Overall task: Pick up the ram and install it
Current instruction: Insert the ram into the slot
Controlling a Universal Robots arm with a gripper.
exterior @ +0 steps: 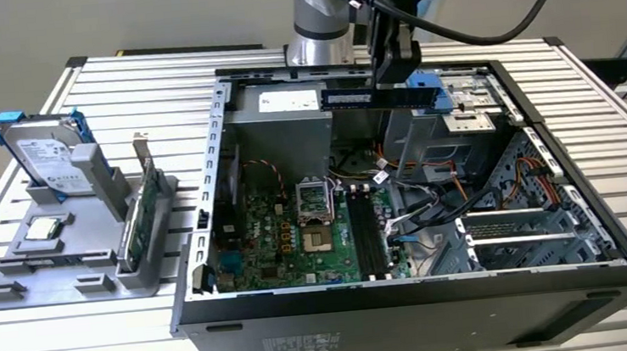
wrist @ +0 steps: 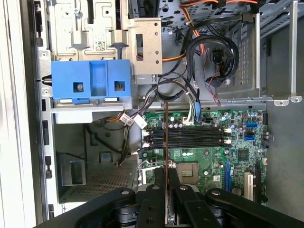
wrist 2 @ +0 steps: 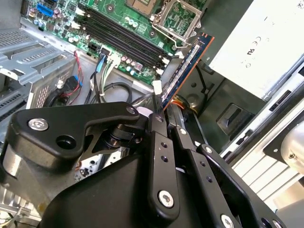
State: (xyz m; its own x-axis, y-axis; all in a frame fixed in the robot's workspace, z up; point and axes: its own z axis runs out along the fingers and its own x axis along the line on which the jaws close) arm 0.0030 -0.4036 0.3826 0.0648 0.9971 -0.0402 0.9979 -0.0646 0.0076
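Note:
My gripper [exterior: 383,80] hangs over the back of the open computer case [exterior: 415,290], shut on the ram [exterior: 366,96], a thin dark stick held level in the exterior view. In the second wrist view the ram [wrist 2: 186,66] sticks out from between the black fingers [wrist 2: 156,118] toward the motherboard. The first wrist view shows the ram [wrist: 166,133] edge-on as a thin line, crossing over the long black memory slots [wrist: 190,137]. Those memory slots [exterior: 366,232] lie well below the stick, and all appear empty.
On the exterior view's left, a grey fixture [exterior: 28,285] holds a silver hard drive with blue rails [exterior: 48,154], a green expansion card [exterior: 140,212] and a processor chip [exterior: 46,231]. Inside the case are a grey power supply [exterior: 281,127], a blue drive bracket [wrist: 90,85] and loose cables [exterior: 429,195].

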